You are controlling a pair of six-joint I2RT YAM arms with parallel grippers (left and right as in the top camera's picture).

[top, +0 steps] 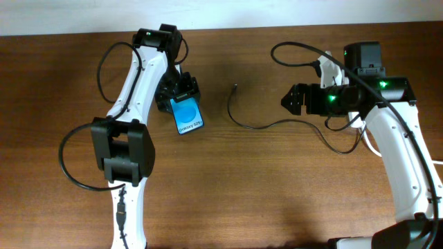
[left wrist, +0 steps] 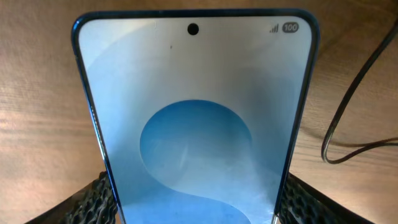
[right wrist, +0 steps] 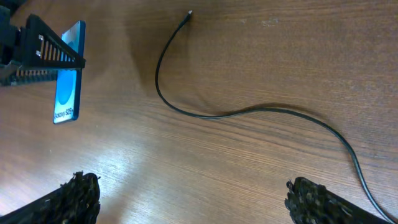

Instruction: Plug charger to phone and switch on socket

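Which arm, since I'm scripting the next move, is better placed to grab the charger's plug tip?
Right. The right tool is open and empty near the charger; the left tool holds the phone.

Charger (right wrist: 214, 116), seemingly slack, on wooden table (right wrist: 249, 180)

Charger (right wrist: 211, 116) right of phone (right wrist: 66, 94)

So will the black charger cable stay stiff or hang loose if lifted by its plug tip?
Probably floppy: the charger cable lies in loose curves, so the rest should sag and trail. It looks thin, so it is likely light and easily dragged. The plug tip is small and may twist in a grasp.
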